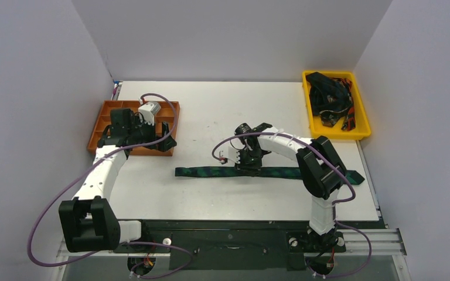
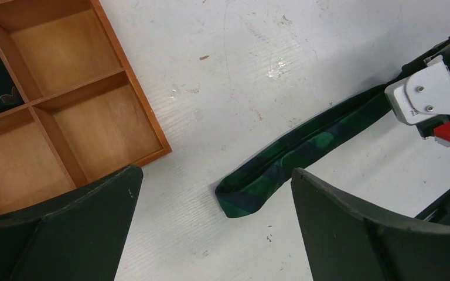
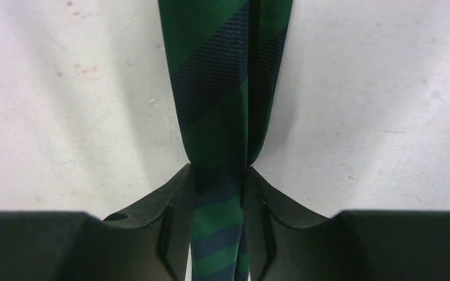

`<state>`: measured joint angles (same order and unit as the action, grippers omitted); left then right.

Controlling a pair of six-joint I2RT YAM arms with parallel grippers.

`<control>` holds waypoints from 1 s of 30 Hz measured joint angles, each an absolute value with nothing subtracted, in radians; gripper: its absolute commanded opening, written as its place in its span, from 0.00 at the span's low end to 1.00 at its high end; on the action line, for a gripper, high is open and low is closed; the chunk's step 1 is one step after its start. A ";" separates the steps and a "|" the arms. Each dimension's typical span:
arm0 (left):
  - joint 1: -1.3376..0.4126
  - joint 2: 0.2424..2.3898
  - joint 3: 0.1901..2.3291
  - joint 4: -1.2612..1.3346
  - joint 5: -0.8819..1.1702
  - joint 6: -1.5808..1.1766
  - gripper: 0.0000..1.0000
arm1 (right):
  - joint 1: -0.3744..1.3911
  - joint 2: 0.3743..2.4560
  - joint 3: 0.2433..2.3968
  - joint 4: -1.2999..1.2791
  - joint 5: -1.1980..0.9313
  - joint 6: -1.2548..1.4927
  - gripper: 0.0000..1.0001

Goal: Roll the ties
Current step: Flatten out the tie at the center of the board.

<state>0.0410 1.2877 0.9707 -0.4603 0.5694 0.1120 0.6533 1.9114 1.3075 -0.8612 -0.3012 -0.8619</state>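
A white tabletop (image 1: pixel 211 111) fills the top view's middle. An orange wooden compartment tray (image 1: pixel 101 120) sits upper left, a yellow plastic bin (image 1: pixel 309 111) of tangled dark ties (image 1: pixel 328 93) upper right. A long green-and-navy plaid fabric tie (image 1: pixel 205 172) lies flat across lower centre; the right jaws pinch it, the left jaws stand spread beside the tray.

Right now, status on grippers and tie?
Right gripper shut on green plaid tie mid-length; tie stretched along table. Left gripper open near orange tray. Nothing blocking.
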 measured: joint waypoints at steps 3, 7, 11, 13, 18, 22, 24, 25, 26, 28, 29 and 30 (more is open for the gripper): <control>0.042 1.288 0.971 -0.468 0.601 0.150 0.93 | 0.653 1.912 1.313 -0.906 -0.331 -0.880 0.25; 0.042 1.282 0.943 -0.483 0.643 0.252 0.89 | 0.653 1.912 1.321 -0.946 -0.361 -0.889 0.26; 0.040 1.251 0.893 -0.558 0.696 0.434 0.94 | 0.647 1.912 1.321 -0.967 -0.374 -0.888 0.48; 0.025 1.230 0.872 -0.599 0.712 0.538 1.00 | 0.642 1.912 1.321 -0.973 -0.378 -0.879 0.58; -0.190 1.222 0.828 -0.656 0.661 0.768 0.97 | 0.604 1.899 1.322 -0.980 -0.403 -0.827 0.62; -0.403 1.298 0.808 -0.631 0.541 0.828 0.97 | 0.523 1.822 1.318 -0.992 -0.413 -0.793 0.61; -0.469 1.360 0.813 -0.607 0.487 0.830 0.97 | 0.450 1.752 1.298 -1.000 -0.415 -0.788 0.60; -0.498 1.399 0.823 -0.598 0.461 0.827 0.97 | 0.414 1.723 1.285 -1.008 -0.415 -0.788 0.59; -0.523 1.441 0.838 -0.588 0.437 0.823 0.97 | 0.370 1.687 1.270 -1.022 -0.413 -0.788 0.58; -0.564 1.517 0.875 -0.574 0.393 0.817 0.97 | 0.278 1.629 1.242 -1.054 -0.407 -0.794 0.58; -0.583 1.555 0.897 -0.569 0.373 0.815 0.99 | 0.229 1.608 1.229 -1.070 -0.401 -0.799 0.58; -0.600 1.592 0.920 -0.563 0.352 0.814 0.97 | 0.191 1.594 1.219 -1.081 -0.397 -0.805 0.58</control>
